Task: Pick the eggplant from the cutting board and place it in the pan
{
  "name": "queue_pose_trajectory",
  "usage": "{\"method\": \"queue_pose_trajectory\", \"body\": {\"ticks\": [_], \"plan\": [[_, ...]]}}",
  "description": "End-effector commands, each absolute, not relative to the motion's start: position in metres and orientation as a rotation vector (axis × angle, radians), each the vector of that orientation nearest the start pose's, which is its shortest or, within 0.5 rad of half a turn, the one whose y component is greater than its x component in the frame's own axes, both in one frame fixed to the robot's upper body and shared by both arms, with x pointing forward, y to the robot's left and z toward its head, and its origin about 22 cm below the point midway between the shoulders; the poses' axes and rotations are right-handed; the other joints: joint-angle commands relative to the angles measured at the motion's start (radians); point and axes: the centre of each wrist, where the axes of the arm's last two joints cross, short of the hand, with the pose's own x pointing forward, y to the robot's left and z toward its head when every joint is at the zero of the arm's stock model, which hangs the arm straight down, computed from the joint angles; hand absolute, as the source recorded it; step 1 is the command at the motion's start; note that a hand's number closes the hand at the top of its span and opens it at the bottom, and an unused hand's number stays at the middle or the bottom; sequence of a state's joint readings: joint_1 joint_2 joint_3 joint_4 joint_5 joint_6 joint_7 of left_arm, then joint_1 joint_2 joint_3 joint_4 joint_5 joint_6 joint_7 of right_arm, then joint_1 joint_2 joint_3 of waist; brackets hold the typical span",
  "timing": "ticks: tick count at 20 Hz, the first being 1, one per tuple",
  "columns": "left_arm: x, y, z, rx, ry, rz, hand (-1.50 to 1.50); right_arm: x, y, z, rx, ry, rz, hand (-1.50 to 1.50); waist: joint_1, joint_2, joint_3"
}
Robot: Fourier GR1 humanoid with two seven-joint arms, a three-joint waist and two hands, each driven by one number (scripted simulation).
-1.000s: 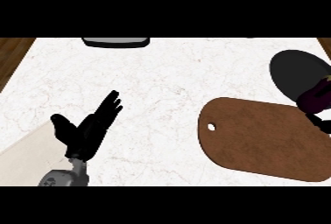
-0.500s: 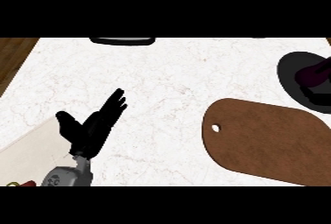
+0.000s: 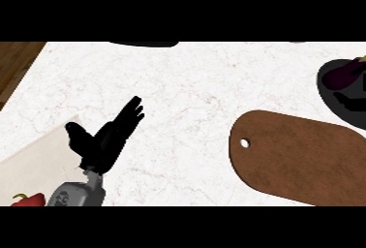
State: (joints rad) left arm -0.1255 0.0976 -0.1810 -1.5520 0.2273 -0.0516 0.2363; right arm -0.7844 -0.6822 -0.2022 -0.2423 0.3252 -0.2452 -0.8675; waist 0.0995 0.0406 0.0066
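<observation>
The left hand (image 3: 101, 141) shows in the lower left of the frame, open: its fingers are straight and held together, slanting toward the upper right, with the thumb spread out to the left. It touches nothing. Its grey forearm (image 3: 77, 193) comes up from the bottom edge, and only a short stretch of it shows.

Just left of the hand lies a pale board (image 3: 28, 162), cut off by the left and bottom edges. On its lowest corner sits a small red thing (image 3: 25, 198), mostly out of frame and too cropped to name. The white marbled counter (image 3: 186, 92) spreads out around the hand.

To the right, well apart from the hand, lies the brown cutting board (image 3: 304, 162), with a small hole near its left end. Its top is bare, and its right and lower parts run out of the frame.

Above it, at the right edge, is the black pan (image 3: 330, 94) – only its left part shows. The dark purple eggplant (image 3: 346, 73) lies within the pan's outline, off the cutting board; whether it rests on the pan or hangs above it cannot be told. The right hand (image 3: 352, 102) is black against the black pan – its pose cannot be told.

At the top edge a dark object (image 3: 143, 43) is nearly all cut off, and a strip of wood (image 3: 16, 65) fills the upper left corner.
</observation>
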Motion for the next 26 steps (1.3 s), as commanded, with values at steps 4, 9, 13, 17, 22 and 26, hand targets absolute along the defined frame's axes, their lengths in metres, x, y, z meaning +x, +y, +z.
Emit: {"method": "queue_pose_trajectory", "body": {"ticks": [4, 9, 13, 17, 22, 26], "plan": [[0.271, 0.18, 0.026, -0.321, -1.386, -0.191, 0.0, 0.356, -0.458, 0.048, -0.918, -1.578, 0.752, -1.5, 0.025, 0.018, 0.003], [0.27, 0.18, 0.031, -0.314, -1.402, -0.179, 0.0, 0.366, -0.448, 0.052, -0.714, -1.68, 0.616, -1.5, 0.015, 0.008, 0.006], [0.267, 0.194, 0.024, -0.31, -1.39, -0.173, 0.0, 0.368, -0.449, 0.055, -0.553, -1.836, 0.394, -1.5, 0.004, 0.008, 0.008], [0.272, 0.19, 0.024, -0.304, -1.391, -0.161, 0.0, 0.357, -0.465, 0.056, -0.426, -1.794, 0.311, -1.5, -0.005, 0.014, 0.006], [0.266, 0.195, 0.024, -0.315, -1.398, -0.163, 0.0, 0.336, -0.497, 0.069, -0.275, -1.716, 0.285, -1.5, -0.001, 0.01, 0.007], [0.269, 0.193, 0.027, -0.296, -1.398, -0.144, 0.0, 0.32, -0.515, 0.072, -0.18, -1.718, 0.336, -1.5, -0.017, 0.009, 0.009]]}}
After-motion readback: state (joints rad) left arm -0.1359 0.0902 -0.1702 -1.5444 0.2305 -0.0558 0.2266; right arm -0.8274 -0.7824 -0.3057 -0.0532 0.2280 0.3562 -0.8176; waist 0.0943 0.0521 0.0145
